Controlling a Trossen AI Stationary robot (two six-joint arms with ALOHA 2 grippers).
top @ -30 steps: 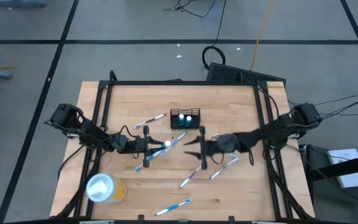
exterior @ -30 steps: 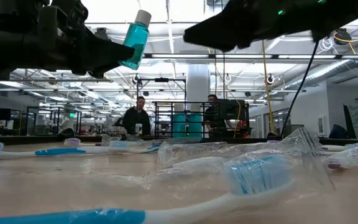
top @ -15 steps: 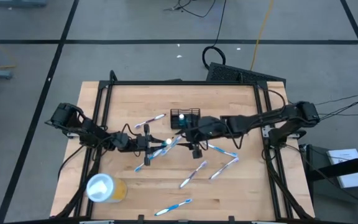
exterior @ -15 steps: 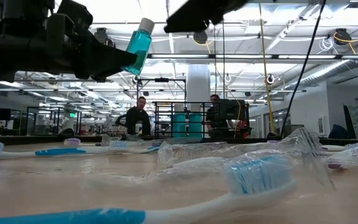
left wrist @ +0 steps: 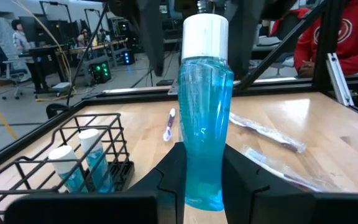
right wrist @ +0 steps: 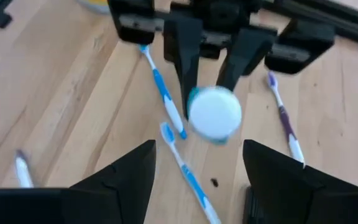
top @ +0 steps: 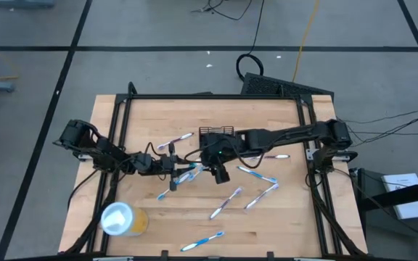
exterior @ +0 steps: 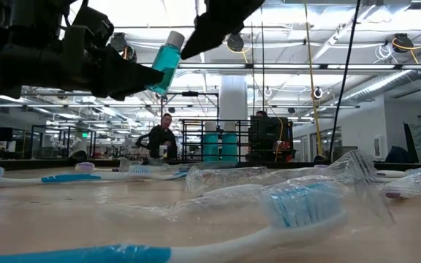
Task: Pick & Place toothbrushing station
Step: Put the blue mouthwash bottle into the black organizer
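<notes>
Our left claw [left wrist: 201, 177] is clamped on a blue mouthwash bottle [left wrist: 202, 124] (white cap up), held above the bench [top: 158, 217]. Just right of it, our right claw [right wrist: 194, 168] hangs over the cap, fingers apart. The toothbrushing station [top: 216, 133] sits behind, holding two small bottles.

The table's middle is crowded. The left gripper [top: 182, 168] holds a blue mouthwash bottle [left wrist: 202, 112] upright, with the right gripper [top: 210, 164] spread directly above its white cap. The wire-mesh holder [top: 216, 135] blocks twelve o'clock of them. Loose toothbrushes [top: 226, 203] litter five o'clock; a yellow cup [top: 125, 220] fills seven o'clock. The far strip of the table [top: 158, 112] lies free.
</notes>
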